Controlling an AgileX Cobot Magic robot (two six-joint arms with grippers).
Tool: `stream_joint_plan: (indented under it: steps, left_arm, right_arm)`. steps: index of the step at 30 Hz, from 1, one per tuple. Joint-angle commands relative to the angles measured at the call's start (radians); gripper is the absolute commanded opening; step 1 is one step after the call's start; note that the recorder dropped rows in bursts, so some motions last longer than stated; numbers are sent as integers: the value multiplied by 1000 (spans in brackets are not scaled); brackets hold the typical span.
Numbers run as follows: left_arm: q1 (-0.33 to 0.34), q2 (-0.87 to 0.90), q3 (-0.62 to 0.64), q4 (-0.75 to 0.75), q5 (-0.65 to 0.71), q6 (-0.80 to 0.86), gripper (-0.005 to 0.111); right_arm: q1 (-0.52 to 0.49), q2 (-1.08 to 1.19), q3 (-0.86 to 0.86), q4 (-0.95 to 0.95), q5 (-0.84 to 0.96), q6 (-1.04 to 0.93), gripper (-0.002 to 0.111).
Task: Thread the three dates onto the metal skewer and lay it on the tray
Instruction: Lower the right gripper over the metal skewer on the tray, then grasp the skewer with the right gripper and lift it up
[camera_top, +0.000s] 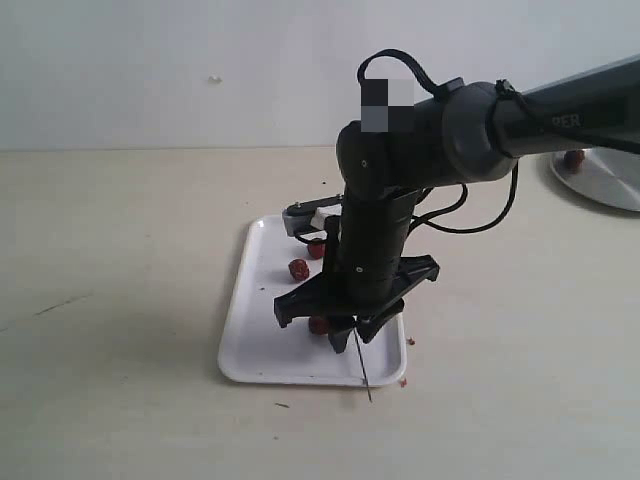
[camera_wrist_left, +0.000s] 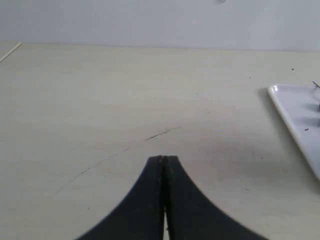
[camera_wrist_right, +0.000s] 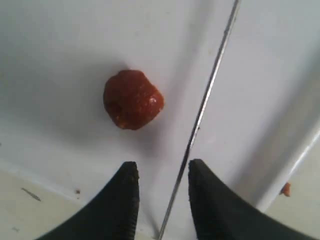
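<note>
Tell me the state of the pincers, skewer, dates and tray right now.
Tray: flat on the table.
Skewer: lying on the tray, tip overhanging its rim.
Dates: on the tray; nearest one unthreaded.
Left pincer: shut, empty.
Right pincer: open, straddling the skewer.

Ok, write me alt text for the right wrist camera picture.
The right gripper hangs open over the white tray, with the metal skewer running between its jaws. One dark-red date sits on the tray beside the skewer, not threaded on it.
</note>
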Motion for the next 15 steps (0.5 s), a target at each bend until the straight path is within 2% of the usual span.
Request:
stream_joint_plan:
  steps: [1, 5, 15]
  left_arm:
    - [-6, -6, -2, 2, -8, -3, 0]
    - [-6, -6, -2, 2, -8, -1, 0]
    - [-6, -6, -2, 2, -8, -1, 0]
  right_arm:
    - [2, -3, -8, -55, -11, 49, 35]
    - [2, -2, -8, -131, -9, 115, 35]
    - [2, 26, -6, -100, -35, 115, 35]
